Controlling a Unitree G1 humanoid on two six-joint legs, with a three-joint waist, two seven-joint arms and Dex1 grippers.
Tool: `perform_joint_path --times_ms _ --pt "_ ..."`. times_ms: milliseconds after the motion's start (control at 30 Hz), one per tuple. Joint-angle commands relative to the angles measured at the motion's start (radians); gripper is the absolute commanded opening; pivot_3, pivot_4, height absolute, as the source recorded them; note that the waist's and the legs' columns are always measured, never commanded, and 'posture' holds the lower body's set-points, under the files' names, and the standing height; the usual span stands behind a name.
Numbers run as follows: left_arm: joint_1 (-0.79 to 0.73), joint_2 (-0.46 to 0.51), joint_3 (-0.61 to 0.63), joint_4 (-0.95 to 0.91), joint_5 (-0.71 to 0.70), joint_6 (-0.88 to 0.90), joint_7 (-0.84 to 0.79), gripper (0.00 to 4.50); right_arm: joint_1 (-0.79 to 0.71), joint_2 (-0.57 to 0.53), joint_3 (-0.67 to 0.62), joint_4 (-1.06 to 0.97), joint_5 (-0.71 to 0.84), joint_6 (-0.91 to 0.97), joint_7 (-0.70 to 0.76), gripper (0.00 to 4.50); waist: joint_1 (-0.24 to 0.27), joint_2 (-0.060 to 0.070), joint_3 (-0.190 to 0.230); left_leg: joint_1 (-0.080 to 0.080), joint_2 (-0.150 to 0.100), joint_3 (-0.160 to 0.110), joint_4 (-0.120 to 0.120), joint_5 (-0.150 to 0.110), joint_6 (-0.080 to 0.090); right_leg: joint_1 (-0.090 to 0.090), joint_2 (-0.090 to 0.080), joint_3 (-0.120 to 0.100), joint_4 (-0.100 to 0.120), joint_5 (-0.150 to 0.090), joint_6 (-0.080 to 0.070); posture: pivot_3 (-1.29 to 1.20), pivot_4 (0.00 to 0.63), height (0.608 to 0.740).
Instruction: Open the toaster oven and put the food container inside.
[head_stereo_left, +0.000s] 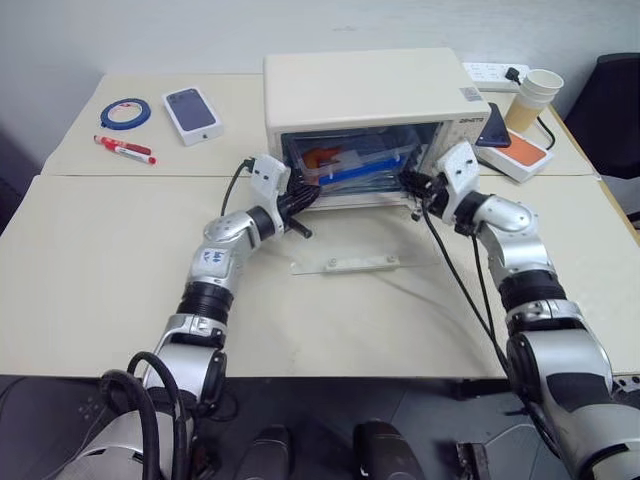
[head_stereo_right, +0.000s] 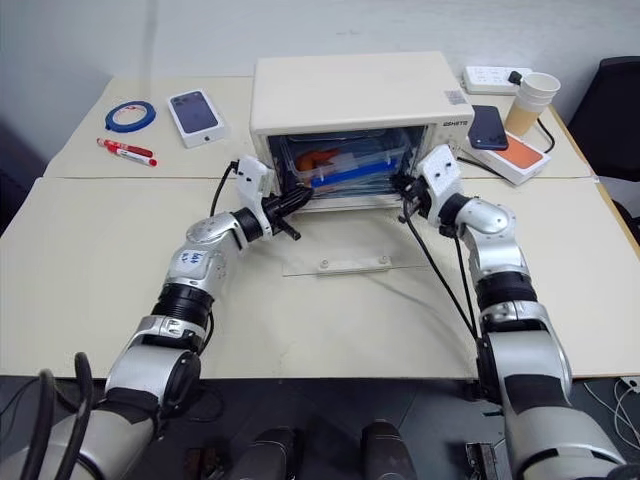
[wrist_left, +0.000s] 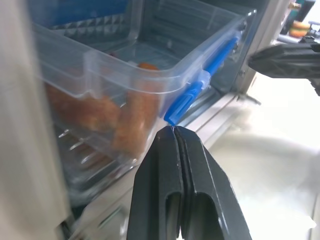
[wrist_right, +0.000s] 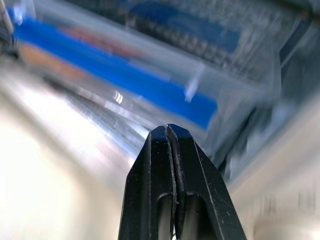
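Observation:
The cream toaster oven (head_stereo_left: 360, 90) stands at the back of the table with its glass door (head_stereo_left: 345, 265) folded down flat in front of it. Inside, on the wire rack, sits the clear food container (head_stereo_left: 345, 165) with orange-brown food and a blue clip (wrist_left: 192, 92) along its front. My left gripper (head_stereo_left: 312, 192) is shut and empty, its tips at the container's front left corner. At the front right corner my right gripper (head_stereo_left: 405, 183) is also shut and empty. Close up, the left gripper (wrist_left: 174, 129) sits just below the clip, and the right gripper (wrist_right: 167, 127) points at the blue strip.
On the far left table lie a white phone box (head_stereo_left: 192, 112), a blue tape roll (head_stereo_left: 126, 112) and a red marker (head_stereo_left: 125, 148). Right of the oven are a dark phone (head_stereo_left: 492, 128), a paper cup (head_stereo_left: 533, 98), a power strip (head_stereo_left: 495, 72) and an orange-topped pad (head_stereo_left: 520, 152).

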Motion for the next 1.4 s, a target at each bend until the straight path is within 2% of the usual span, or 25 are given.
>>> perform_joint_path --times_ms 33,233,300,400,500,667,867,1000,1267,1400 --pt "0.025 0.058 0.025 -0.104 -0.021 0.034 -0.039 0.0 0.153 -0.072 -0.061 -0.275 0.088 0.113 0.055 0.03 0.001 0.0 0.0 0.0 0.0 0.0 0.0 0.0 0.0 0.0 0.0 0.0 0.0 0.0 0.0 0.0 0.15 0.74" --pt "0.053 0.101 0.03 -0.129 -0.01 0.042 -0.036 0.0 0.347 -0.133 -0.105 -0.497 0.125 0.224 0.057 0.03 0.003 0.0 0.0 0.0 -0.001 0.001 0.002 0.0 0.0 0.0 0.0 0.0 0.0 0.0 0.0 0.0 0.15 0.74" --pt "0.078 0.137 0.038 -0.171 -0.039 0.071 -0.094 0.0 0.422 -0.168 -0.126 -0.538 0.124 0.231 0.066 0.03 0.003 0.0 0.0 0.0 -0.001 0.001 0.002 0.0 0.0 0.0 0.0 0.0 0.001 0.0 0.0 0.0 0.15 0.74" --pt "0.161 0.26 0.076 -0.253 -0.103 0.073 -0.274 0.0 0.517 -0.217 -0.165 -0.514 0.11 0.212 0.069 0.03 -0.002 0.0 0.0 0.0 0.0 0.001 0.001 0.0 0.0 0.0 0.001 0.0 0.001 0.0 0.0 0.0 0.15 0.74" --pt "0.261 0.366 0.098 -0.303 -0.166 -0.011 -0.491 0.0 0.523 -0.214 -0.156 -0.454 0.109 0.203 0.071 0.03 -0.009 0.001 0.0 0.001 0.001 0.002 -0.001 0.0 0.0 0.0 0.001 0.001 0.0 0.0 0.0 0.0 0.15 0.74" --pt "0.347 0.467 0.108 -0.278 -0.184 -0.023 -0.64 0.0 0.455 -0.151 -0.112 -0.32 0.12 0.133 0.144 0.03 -0.001 0.002 0.0 0.003 0.001 0.002 0.0 0.0 0.0 0.003 0.0 0.002 -0.003 0.0 0.0 0.0 0.15 0.74" --pt "0.372 0.45 0.119 -0.307 -0.2 -0.001 -0.615 0.0 0.384 -0.074 -0.085 -0.232 0.142 0.091 0.236 0.03 0.006 0.002 0.0 0.003 0.0 0.001 0.0 0.0 0.0 0.003 0.0 0.002 -0.002 0.0 0.0 0.0 0.15 0.74" --pt "0.404 0.442 0.13 -0.371 -0.243 0.053 -0.606 0.0 0.389 -0.046 -0.088 -0.272 0.179 0.098 0.276 0.03 0.0 0.002 0.0 0.003 0.0 0.001 0.0 0.0 0.0 0.003 -0.001 0.002 -0.001 0.0 0.0 0.0 0.15 0.74" --pt "0.433 0.435 0.151 -0.435 -0.296 0.119 -0.582 0.0 0.389 -0.038 -0.194 -0.439 0.303 0.112 0.22 0.03 0.0 0.002 0.001 0.003 0.002 0.001 0.0 0.0 0.0 0.002 -0.001 0.002 -0.001 0.0 0.0 0.0 0.15 0.74" --pt "0.435 0.412 0.165 -0.465 -0.318 0.139 -0.545 0.0 0.326 -0.017 -0.239 -0.505 0.367 0.146 0.147 0.03 0.001 0.002 0.001 0.003 0.002 0.001 -0.001 0.0 0.0 0.002 -0.001 0.002 -0.002 0.0 0.0 0.0 0.15 0.74"
